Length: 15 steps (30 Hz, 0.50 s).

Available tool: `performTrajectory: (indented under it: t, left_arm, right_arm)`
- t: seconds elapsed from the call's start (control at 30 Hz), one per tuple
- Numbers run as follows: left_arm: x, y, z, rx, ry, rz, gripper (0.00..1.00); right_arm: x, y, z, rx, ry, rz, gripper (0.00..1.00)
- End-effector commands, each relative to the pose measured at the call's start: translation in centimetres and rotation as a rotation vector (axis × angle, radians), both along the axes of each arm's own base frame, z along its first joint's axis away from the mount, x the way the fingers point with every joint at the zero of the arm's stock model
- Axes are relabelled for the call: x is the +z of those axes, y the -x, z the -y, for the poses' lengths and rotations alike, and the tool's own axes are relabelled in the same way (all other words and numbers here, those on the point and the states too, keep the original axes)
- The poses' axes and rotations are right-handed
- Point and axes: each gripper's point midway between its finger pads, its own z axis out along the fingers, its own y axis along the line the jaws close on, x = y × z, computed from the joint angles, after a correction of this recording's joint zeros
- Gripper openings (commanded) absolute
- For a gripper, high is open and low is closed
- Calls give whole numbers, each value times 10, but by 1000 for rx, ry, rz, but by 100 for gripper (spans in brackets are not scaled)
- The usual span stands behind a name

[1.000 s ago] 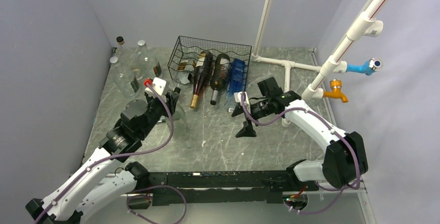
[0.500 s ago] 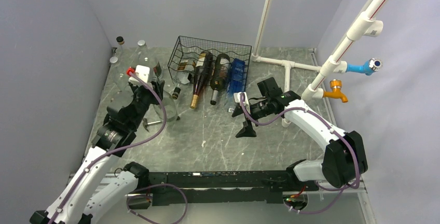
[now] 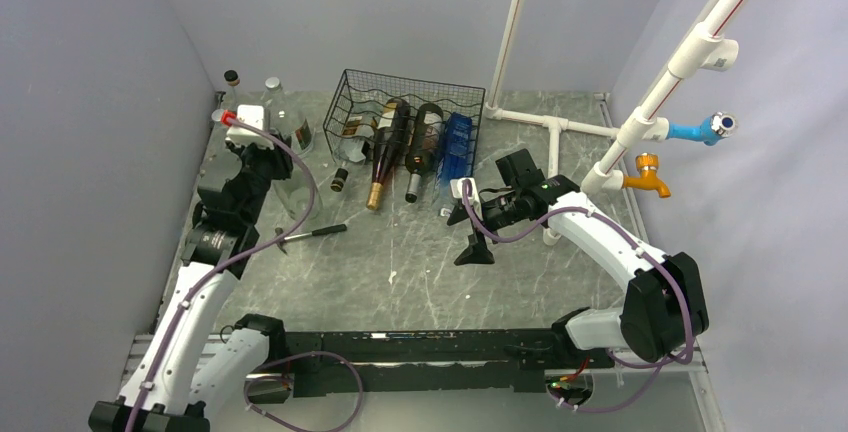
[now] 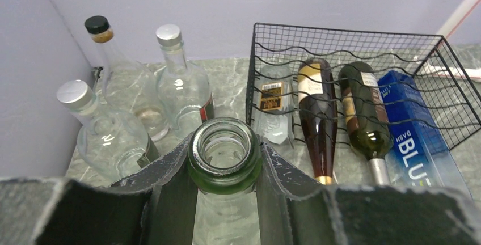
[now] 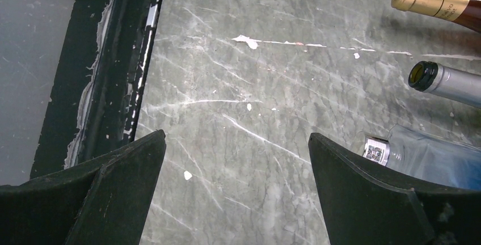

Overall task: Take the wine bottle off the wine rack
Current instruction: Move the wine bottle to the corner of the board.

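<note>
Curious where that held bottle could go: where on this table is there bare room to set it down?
Barest: the table between the bottle necks poking from the wine rack and the front rail, left of the open right claw; a thin tool lies at its left. Crowded: back-left, three clear bottles beside the green-rimmed bottle in the left claw.

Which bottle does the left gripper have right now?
The clear bottle with the green, uncapped mouth, pinched at the neck by the left gripper. It's outside the wine rack; the other clear bottles by the wall have caps.
</note>
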Motion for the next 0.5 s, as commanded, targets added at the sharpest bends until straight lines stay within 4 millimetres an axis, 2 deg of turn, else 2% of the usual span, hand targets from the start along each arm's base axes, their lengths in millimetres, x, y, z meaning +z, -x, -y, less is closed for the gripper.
performTrajectory:
  t: [0.0,0.2,0.47]
  left_arm:
    - [125,10,-6,-21,79,394,0]
    - [122,-5,-22,16,88,393,0]
    - [119,-21,-33,23,93,394,0]
  right_arm:
    - [1,-3,-1,13,-15,27,100]
    - [0,-3,-1,12,-12,25,100]
    - [-1,-4,0,11,-10,26,100]
